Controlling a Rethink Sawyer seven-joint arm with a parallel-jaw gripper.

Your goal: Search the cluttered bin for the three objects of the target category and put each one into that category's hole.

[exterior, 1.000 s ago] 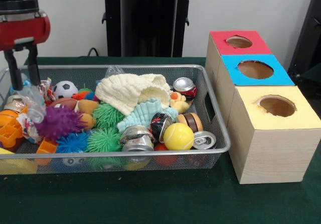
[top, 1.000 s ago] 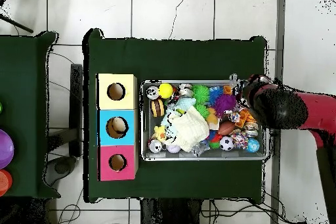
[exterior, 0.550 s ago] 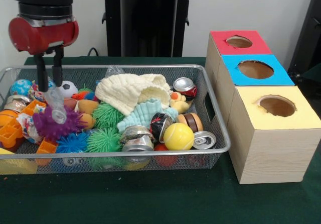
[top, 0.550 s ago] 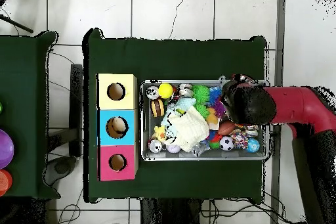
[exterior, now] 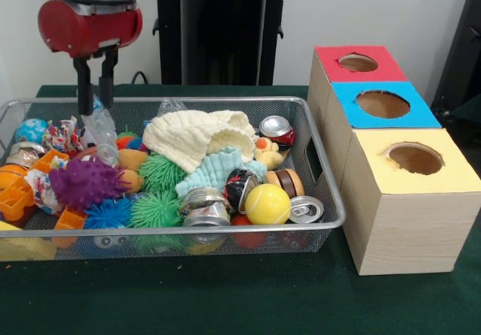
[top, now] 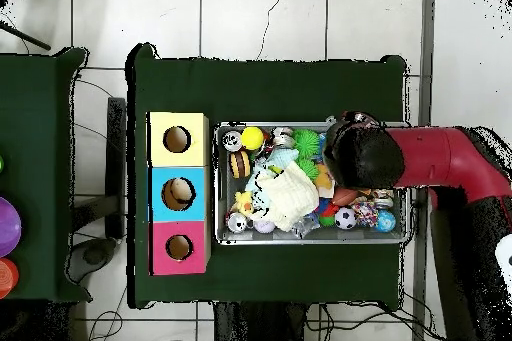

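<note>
The bottle (exterior: pixel 102 131), a crumpled piece of clear, shiny plastic, hangs pinched between my claw (exterior: pixel 95 104) fingers above the bin (exterior: pixel 325 200), over its left part in the front view. Its lower end comes down to the toys, just above the purple spiky ball (exterior: pixel 84 182). It is see-through, with no print I can read.

No writing or brand is legible anywhere; the cans (exterior: pixel 204 206) near the bin's front rim show only silver tops, and the red can (exterior: pixel 276 131) at the back right of the bin shows no readable label.

The bin is wire mesh and sits on the green desk (exterior: pixel 225 297). A cream cloth (exterior: pixel 199 135) lies in its middle, with a pale blue shell-shaped toy (exterior: pixel 214 168) just in front of it and a yellow ball (exterior: pixel 267 203) near the front rim. Green spiky balls (exterior: pixel 155 209) lie right of the purple one.

Right of the bin stand three boxes in a row, touching: yellow (exterior: pixel 413 192) nearest, blue (exterior: pixel 383 106) in the middle, red (exterior: pixel 358 64) farthest, each with a round hole on top.

In the overhead view my arm (top: pixel 440 162) covers the claw.
</note>
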